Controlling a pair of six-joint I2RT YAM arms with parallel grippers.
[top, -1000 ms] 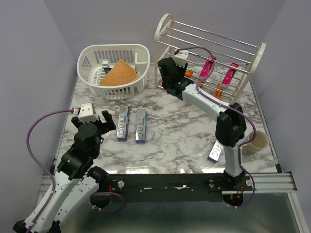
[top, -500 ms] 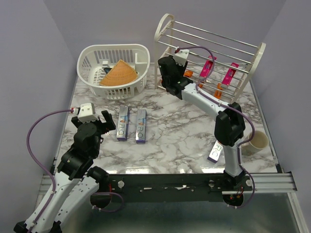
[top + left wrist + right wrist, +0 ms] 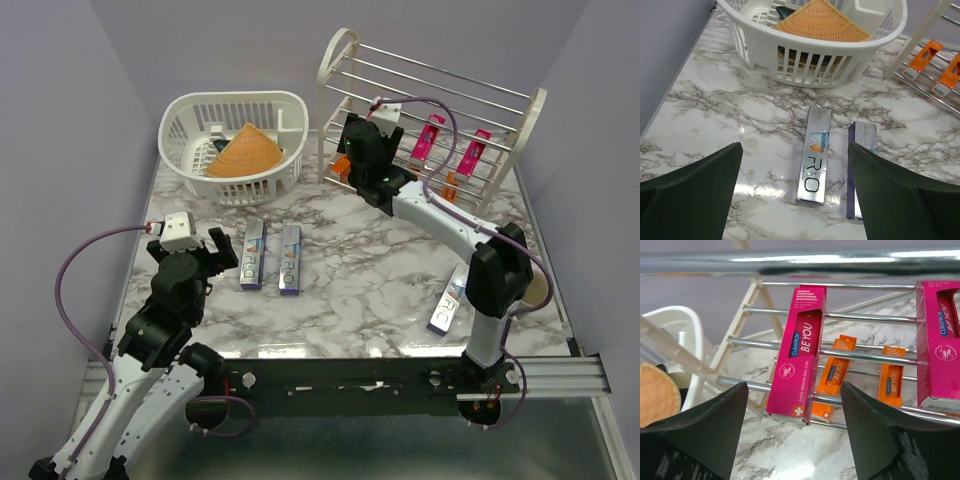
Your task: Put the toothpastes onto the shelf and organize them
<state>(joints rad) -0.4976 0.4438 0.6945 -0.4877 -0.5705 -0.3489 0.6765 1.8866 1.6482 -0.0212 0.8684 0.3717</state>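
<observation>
Three magenta-pink toothpastes (image 3: 797, 355) are lying across the rods of the shelf (image 3: 336, 50), and small orange toothpastes (image 3: 836, 374) are resting on the tier below them. Silver toothpastes (image 3: 816, 150) are lying flat on the bench (image 3: 360, 290): two side by side just ahead of the left gripper (image 3: 795, 150), and a third beside the right arm's base. The left gripper is hanging spread and empty over the bench. The right gripper (image 3: 794, 390) is hovering spread and empty, facing the shelf's pink cartons. A white basket (image 3: 190, 115) holding a woven cone (image 3: 245, 150) is sitting left of the shelf.
</observation>
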